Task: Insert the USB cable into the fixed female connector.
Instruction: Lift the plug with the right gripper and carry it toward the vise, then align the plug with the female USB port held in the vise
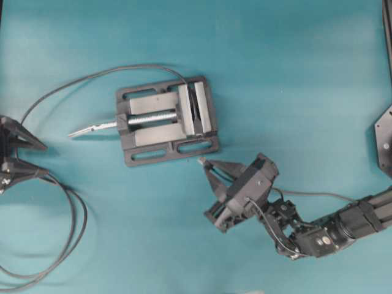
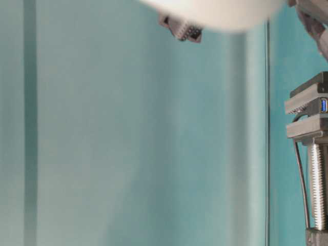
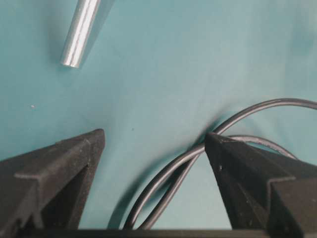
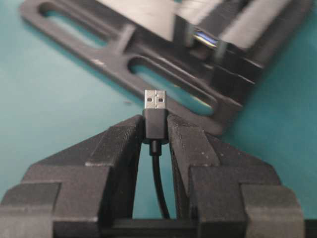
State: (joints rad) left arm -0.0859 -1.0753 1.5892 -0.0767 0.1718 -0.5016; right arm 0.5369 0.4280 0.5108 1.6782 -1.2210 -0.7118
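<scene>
My right gripper (image 1: 207,165) is shut on the USB cable's dark plug (image 4: 155,121), just off the vise's front right corner. The plug's metal tip sticks out past the fingertips toward the vise. Its thin grey cable (image 1: 318,195) trails right along the arm. The fixed female connector (image 4: 205,37), a small block with a blue socket, sits clamped between the vise jaws; it also shows in the table-level view (image 2: 323,105). My left gripper (image 1: 44,160) is open and empty at the far left; in its wrist view (image 3: 154,141) two dark cable strands run between its fingers.
The grey metal vise (image 1: 165,119) stands mid-table, its screw handle (image 1: 92,128) pointing left. A thicker dark cable (image 1: 73,226) leaves the vise's back, arcs left and coils in loops at the front left. A dark mount (image 1: 384,138) is at the right edge.
</scene>
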